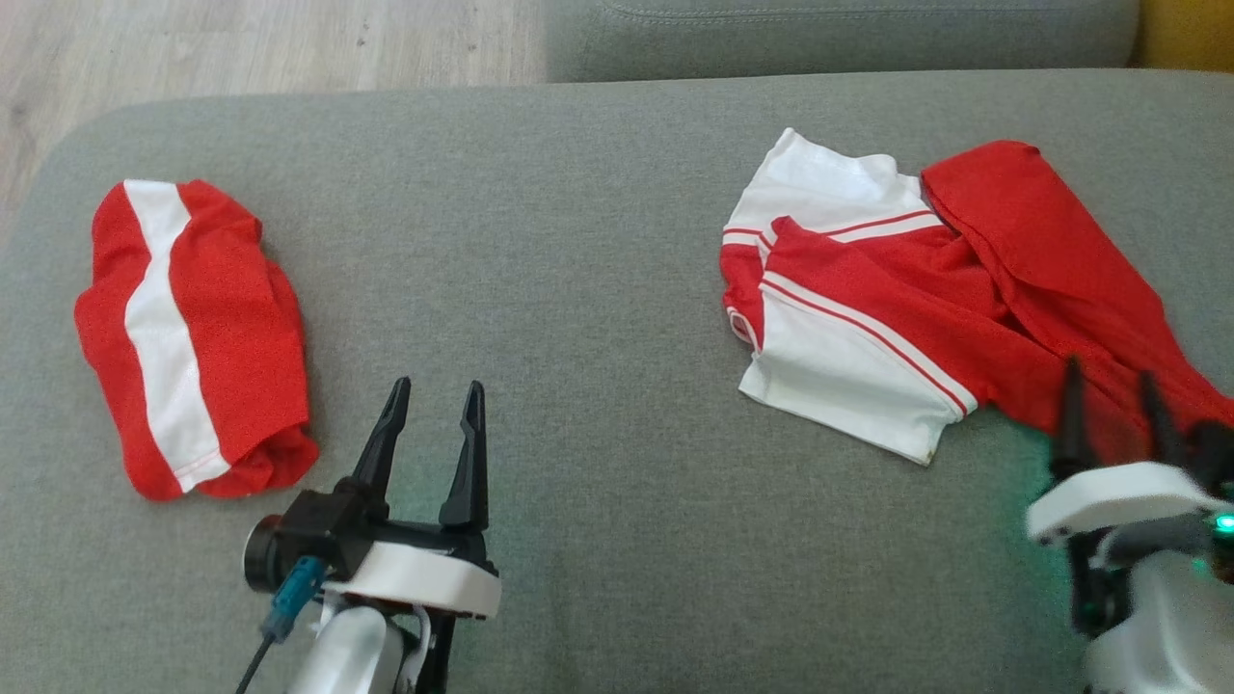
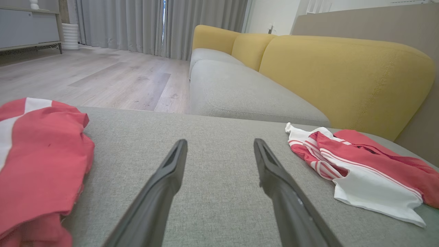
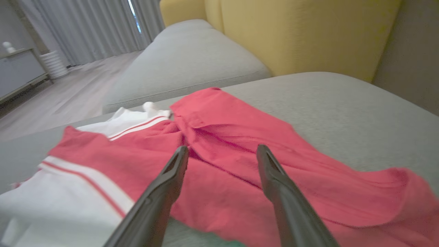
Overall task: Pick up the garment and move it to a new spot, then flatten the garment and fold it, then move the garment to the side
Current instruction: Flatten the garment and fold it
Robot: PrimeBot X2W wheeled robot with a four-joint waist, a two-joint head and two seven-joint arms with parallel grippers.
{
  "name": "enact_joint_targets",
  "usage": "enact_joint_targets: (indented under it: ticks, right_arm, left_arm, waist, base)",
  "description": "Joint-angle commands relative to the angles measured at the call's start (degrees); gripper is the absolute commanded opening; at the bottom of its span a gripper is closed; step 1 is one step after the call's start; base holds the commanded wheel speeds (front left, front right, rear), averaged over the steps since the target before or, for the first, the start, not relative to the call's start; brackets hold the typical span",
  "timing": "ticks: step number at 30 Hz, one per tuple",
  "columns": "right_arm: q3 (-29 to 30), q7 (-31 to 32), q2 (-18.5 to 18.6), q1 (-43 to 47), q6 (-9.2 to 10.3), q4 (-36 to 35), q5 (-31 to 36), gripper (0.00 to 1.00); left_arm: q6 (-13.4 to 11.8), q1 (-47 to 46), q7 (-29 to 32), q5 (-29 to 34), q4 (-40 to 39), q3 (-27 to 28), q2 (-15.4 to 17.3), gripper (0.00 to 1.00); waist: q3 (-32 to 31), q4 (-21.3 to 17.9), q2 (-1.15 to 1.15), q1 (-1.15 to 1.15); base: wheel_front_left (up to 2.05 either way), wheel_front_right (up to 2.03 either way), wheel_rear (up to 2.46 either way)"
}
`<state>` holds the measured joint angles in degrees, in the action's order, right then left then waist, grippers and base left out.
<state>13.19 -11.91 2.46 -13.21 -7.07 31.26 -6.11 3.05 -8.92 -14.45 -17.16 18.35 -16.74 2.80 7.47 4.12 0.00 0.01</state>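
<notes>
Crumpled red-and-white garment [image 1: 868, 318] on grey cushion [image 1: 598, 241], right end effector [image 1: 1109, 371] wide over it, left end effector [image 1: 437, 386] wide, empty

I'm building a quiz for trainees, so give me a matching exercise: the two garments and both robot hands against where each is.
1. bundled red garment with broad white stripe
2. rumpled red and white garment with thin stripes
3. left hand
4. right hand

A. over the rumpled garment
B. left side of grey cushion
C. over bare grey cushion
D. right side of cushion

Pairs: 1-B, 2-D, 3-C, 4-A
</notes>
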Motion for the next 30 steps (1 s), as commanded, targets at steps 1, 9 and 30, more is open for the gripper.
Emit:
enact_joint_targets:
  ticks: [1,9,30]
  right_arm:
    - [1.13,-0.57,0.42,-3.11,-0.42,-0.28,1.15,1.0]
    - [12.56,0.52,0.42,-9.84,-0.42,7.61,13.47,1.0]
    - [18.15,7.31,0.42,-18.6,-0.42,16.66,29.16,1.0]
  left_arm:
    - [0.05,-2.41,-0.55,-0.38,-1.54,1.44,0.08,1.0]
    - [-0.04,-2.88,-0.55,-0.15,-1.41,1.38,0.08,1.0]
    - [0.27,-4.27,-0.55,-0.01,-1.46,0.83,0.08,1.0]
  waist:
    - [0.18,0.25,0.0,-0.01]
    - [1.06,0.4,0.0,-0.01]
    - [4.19,1.44,0.0,-0.01]
  base:
    - [0.0,0.0,0.0]
    - [0.0,0.0,0.0]
    - [0.0,0.0,0.0]
